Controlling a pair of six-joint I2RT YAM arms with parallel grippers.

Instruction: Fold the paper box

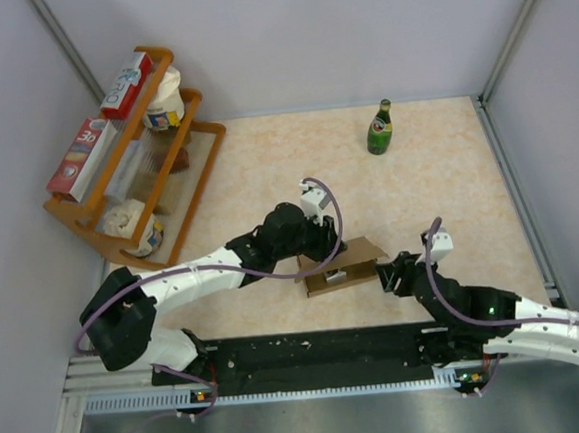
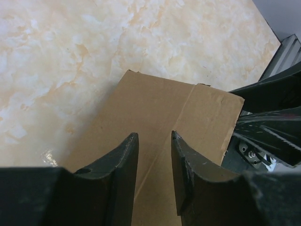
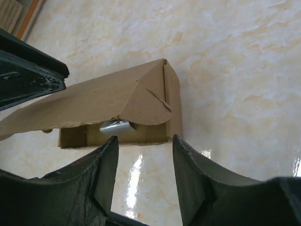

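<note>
Though paper box [image 3: 108,94] interior is mostly hidden, left tool [image 2: 154,136] released, right tool [image 3: 145,139] released

Paper box [image 3: 117,94] matt brown cardboard; tabletop [image 1: 264,148] glossy, marble-patterned; shelf rack [image 1: 199,197] orange wood; bottle [image 1: 379,129] green, shiny.

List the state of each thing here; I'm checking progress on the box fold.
paper box: partly folded, lid lowered, front gap not closed.
left gripper: open, over the box's top panel.
right gripper: open, facing the box's front, holding nothing.
green bottle: upright, apart from the box.
wooden rack: standing, shelves loaded.
</note>
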